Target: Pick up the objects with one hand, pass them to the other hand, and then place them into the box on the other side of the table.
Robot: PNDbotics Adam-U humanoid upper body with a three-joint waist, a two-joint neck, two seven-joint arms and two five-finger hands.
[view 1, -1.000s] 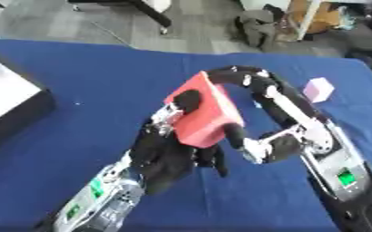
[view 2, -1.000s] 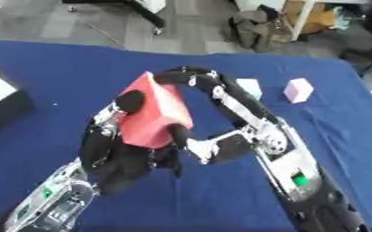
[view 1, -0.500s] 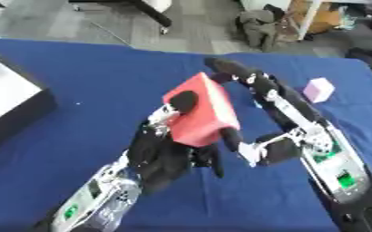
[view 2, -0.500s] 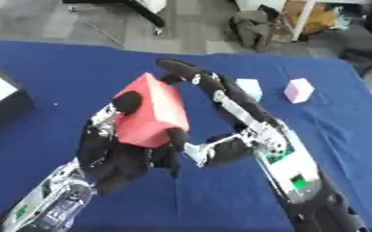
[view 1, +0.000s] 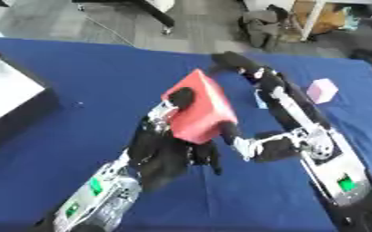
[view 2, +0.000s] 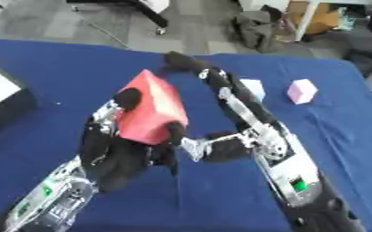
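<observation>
Blue table [view 1: 78, 81]: red block [view 1: 198, 108] tilted, long axis running near-right to far-left, grasped by left hand [view 1: 169, 145]; right hand [view 1: 278, 97] beside it, fingers straight, released

Both views look steeply down from the robot's head, close over the blue table [view 1: 78, 77], facing its far edge; they share nearly everything, the right eye view shifting things slightly leftward.
</observation>
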